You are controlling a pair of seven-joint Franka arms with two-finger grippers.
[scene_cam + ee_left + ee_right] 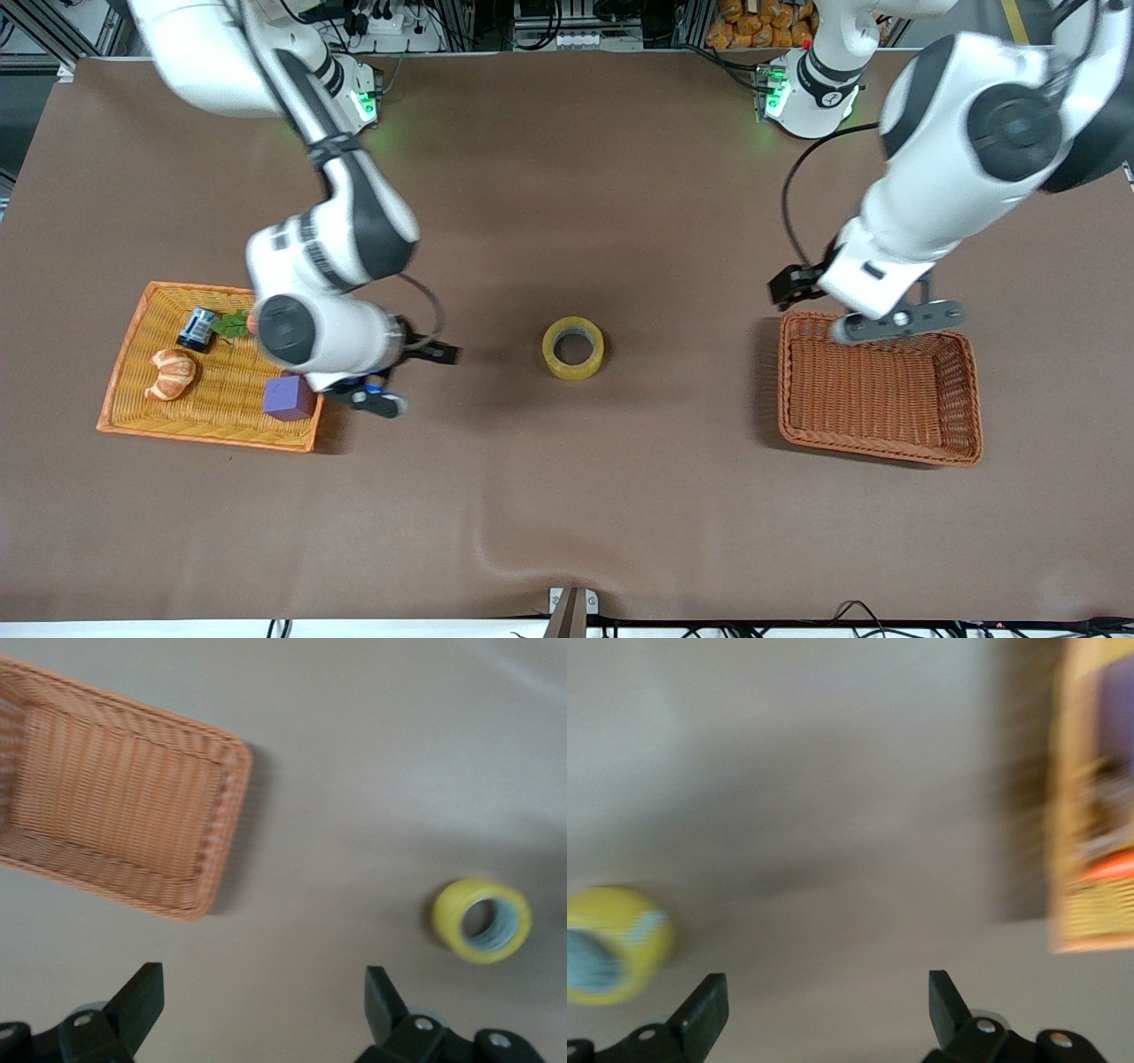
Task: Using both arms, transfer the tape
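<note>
Flat orange tray (159,416) sits toward the right arm's end of the brown surface (567,514), holding a croissant (171,373), a small dark can (198,329), a green leaf (232,325) and a purple cube (289,397), the cube in the tray corner nearest the tape. Right arm (332,230) comes from its green-lit base and bends down over the tray's edge; right claw (416,377) hangs well above bare surface just beside the tray, between tray and tape. In the right wrist view the right claw (824,1010) is spread wide with nothing between its fingers (704,1010), only bare surface, tape blurred off to one side. Tape (573,348), yellowish ring with grey core, lies flat on the surface about midway between the two arms, apart from both claws and both containers, hole facing up. Deep brown wicker basket (966,390) sits toward the left arm's end, nothing visible inside. Left arm (957,168) reaches down over the basket's rim on the base side; left claw (802,288) is over the surface at that basket corner. Left wrist view: left claw (261,1010) wide open, holding nothing, fingers (142,1001) apart over bare surface, with basket (221,815) and tape (483,921) both in sight ahead.
</note>
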